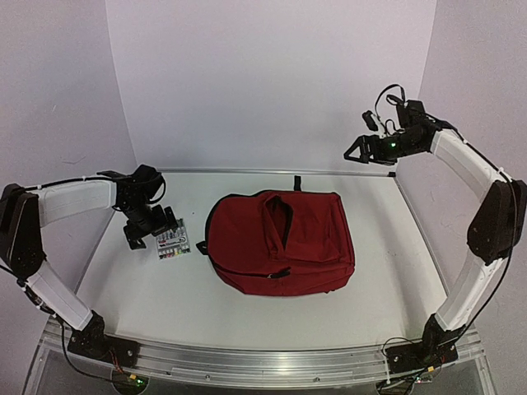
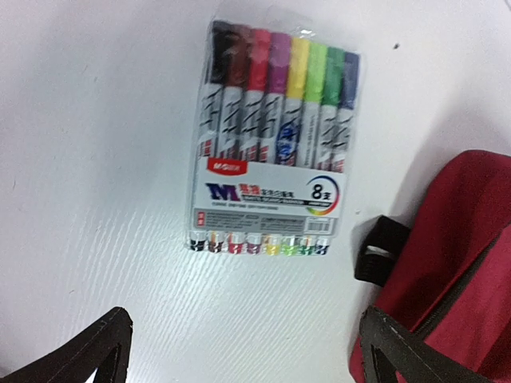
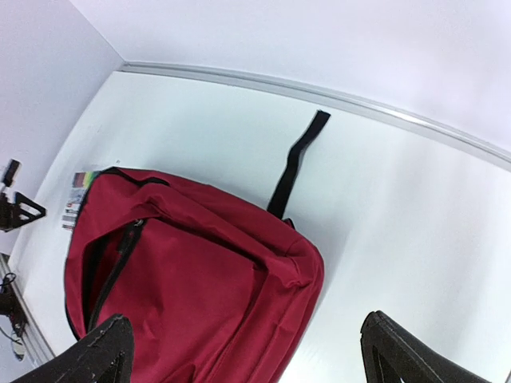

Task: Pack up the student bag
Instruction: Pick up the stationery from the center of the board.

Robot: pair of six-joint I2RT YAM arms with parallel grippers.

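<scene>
From my station, the student bag (image 1: 280,243), a dark red fabric backpack with a rounded top, lies flat in the middle of the white table (image 1: 395,271). Its black carry strap (image 3: 295,163) trails toward the far wall. The main zip gapes along the top, showing a dark slit. I can't see far enough in to say whether anything is inside (the opening is narrow from every camera I have).

Just left of the bag lies a clear plastic pack of eight coloured markers (image 2: 271,152), flat on the table, close to the bag's edge without touching it. So packing looks barely begun to me: the one loose item I can find is outside the bag, and it has to be picked up and fed through that opening.

The left gripper (image 2: 243,347) hangs right over the marker pack with its fingers spread wide and nothing between them. It is released, not grasping. The right gripper (image 1: 358,151) is high at the far right, well apart from the bag and looking down on it, also spread wide and holding nothing.

What's left, as I judge it, is nearly everything — grasp the markers, get them through the opening, and probably close the zip.
</scene>
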